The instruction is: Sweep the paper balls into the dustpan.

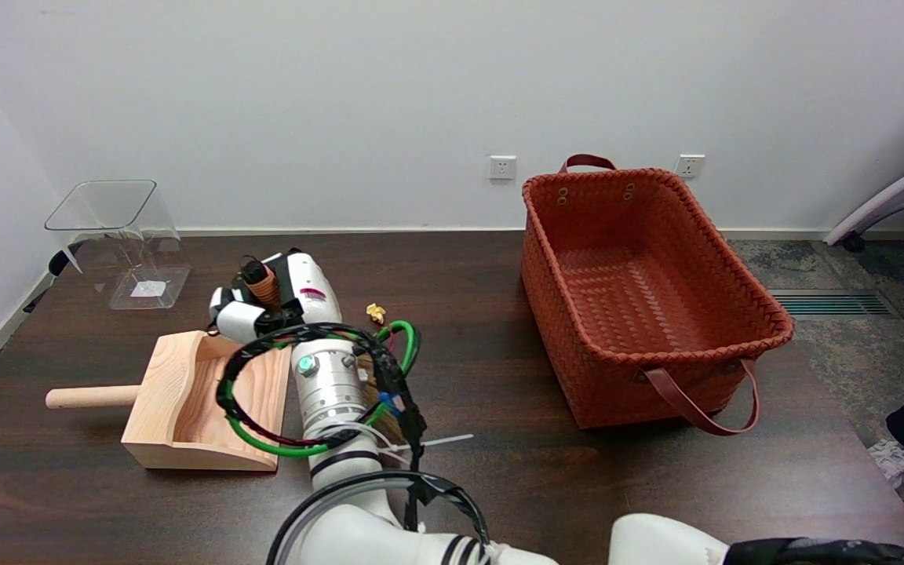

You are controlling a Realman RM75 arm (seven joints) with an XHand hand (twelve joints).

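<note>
hand (264,302) grips brown brush handle (264,287) over dustpan (177,392) | paper ball (376,312) on table | basket (640,298) holds nothing visible

Right hand (264,302) over dustpan (177,400), gripping a brown handle (265,289).
One paper ball (376,312) on counter (483,298), beside the arm.

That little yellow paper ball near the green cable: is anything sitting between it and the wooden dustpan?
Yes. The robot's own right arm and right hand, which grips a brush handle, lie between the paper ball and the dustpan. Nothing else visible on the table blocks that stretch.
</note>
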